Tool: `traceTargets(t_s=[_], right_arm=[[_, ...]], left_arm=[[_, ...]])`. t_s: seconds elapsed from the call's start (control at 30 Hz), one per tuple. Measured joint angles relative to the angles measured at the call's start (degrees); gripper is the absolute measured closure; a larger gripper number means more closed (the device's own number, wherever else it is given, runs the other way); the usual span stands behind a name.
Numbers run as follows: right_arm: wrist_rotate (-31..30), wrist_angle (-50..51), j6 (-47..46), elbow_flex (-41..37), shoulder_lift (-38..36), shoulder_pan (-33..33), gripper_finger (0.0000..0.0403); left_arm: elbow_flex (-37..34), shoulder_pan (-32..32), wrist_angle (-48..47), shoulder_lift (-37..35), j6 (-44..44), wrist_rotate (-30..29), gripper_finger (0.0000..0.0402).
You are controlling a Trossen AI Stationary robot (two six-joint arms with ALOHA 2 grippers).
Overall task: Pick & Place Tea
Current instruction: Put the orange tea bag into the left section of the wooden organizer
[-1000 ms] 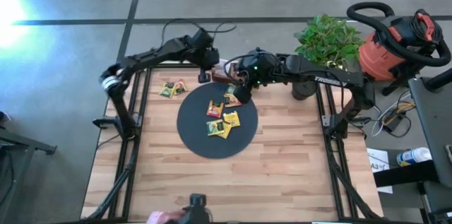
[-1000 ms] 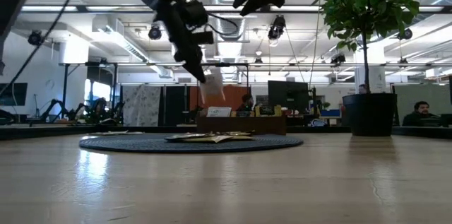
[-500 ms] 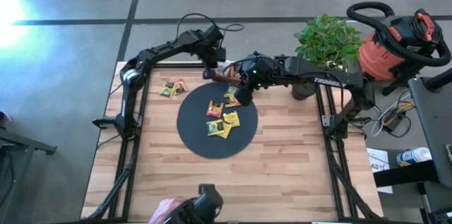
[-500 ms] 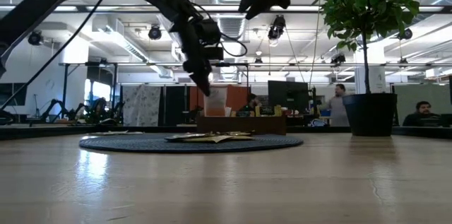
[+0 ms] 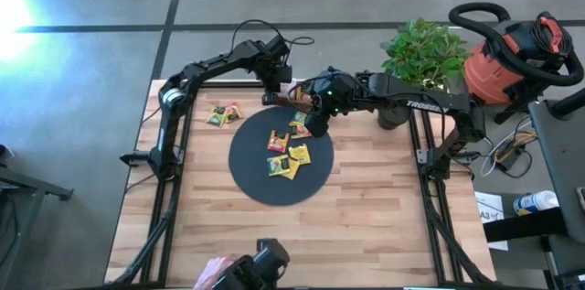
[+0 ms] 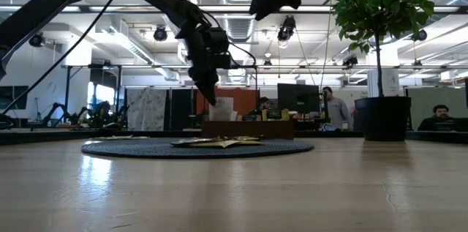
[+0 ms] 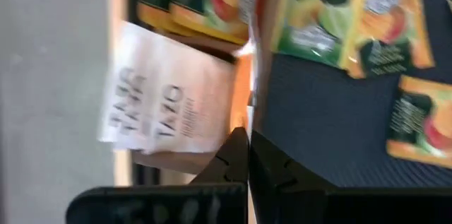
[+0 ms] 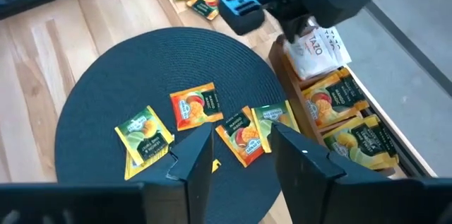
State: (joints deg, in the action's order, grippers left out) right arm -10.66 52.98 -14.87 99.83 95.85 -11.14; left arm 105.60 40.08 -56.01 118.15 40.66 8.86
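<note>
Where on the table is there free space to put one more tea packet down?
The near edge of the black disc is bare, below the packets on the disc. The wooden table is bare between the disc and its near edge. It is crowded at the far edge: the wooden tray, both tools and two loose packets.

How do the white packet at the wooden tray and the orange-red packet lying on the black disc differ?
The white packet is plain white with dark lettering; the orange-red packet carries colourful fruit print. The white packet sits at the wooden tray, under the left gripper, whose fingers are shut; the orange-red packet lies flat on the black disc, ahead of the right gripper, which touches nothing. Both are small flat tea packets.
</note>
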Motion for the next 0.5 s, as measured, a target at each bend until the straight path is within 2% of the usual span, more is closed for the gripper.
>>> traceTargets(t_s=[0.17, 0.5], right_arm=[[0.00, 0.01, 0.06, -0.11, 0.00, 0.00, 0.0262], [0.00, 0.31, -0.14, -0.75, 0.00, 0.00, 0.0271]], left_arm=[[0.00, 0.50, 5.18, 0.00, -0.76, -0.98, 0.0401], [-4.02, 0.89, 5.31, 0.11, -1.92, -1.94, 0.0402]])
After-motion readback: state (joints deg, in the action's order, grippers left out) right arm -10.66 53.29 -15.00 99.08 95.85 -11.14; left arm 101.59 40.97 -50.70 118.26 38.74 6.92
